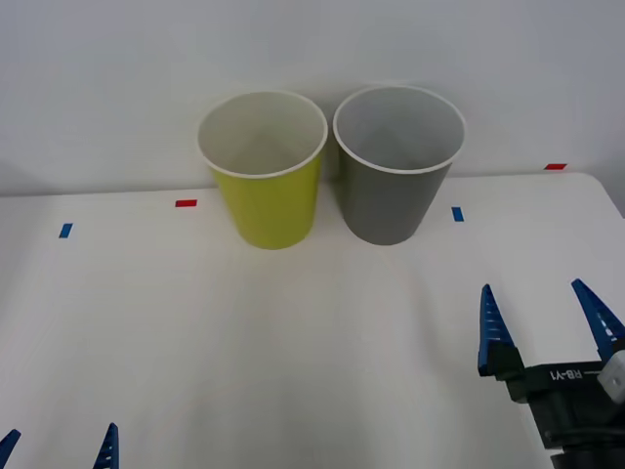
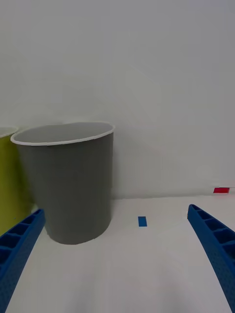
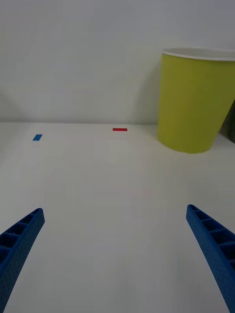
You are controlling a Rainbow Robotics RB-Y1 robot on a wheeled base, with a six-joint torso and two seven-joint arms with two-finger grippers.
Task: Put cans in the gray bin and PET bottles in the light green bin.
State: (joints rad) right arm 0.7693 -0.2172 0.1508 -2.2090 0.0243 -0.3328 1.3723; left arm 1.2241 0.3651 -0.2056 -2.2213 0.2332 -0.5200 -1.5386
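Right tool (image 1: 547, 311) and left tool (image 1: 59, 445) gape; light green bin (image 1: 269, 200) touches gray bin (image 1: 394, 191).

The white table (image 1: 293, 352) carries two bins that stand upright side by side near its far edge, by the wall: the green bin (image 1: 266, 186) on the left and the gray bin (image 1: 395, 181) on the right. Small tape marks lie flat on the table: blue (image 1: 65, 231), red (image 1: 186, 203), blue (image 1: 457, 213) and red (image 1: 555, 167).
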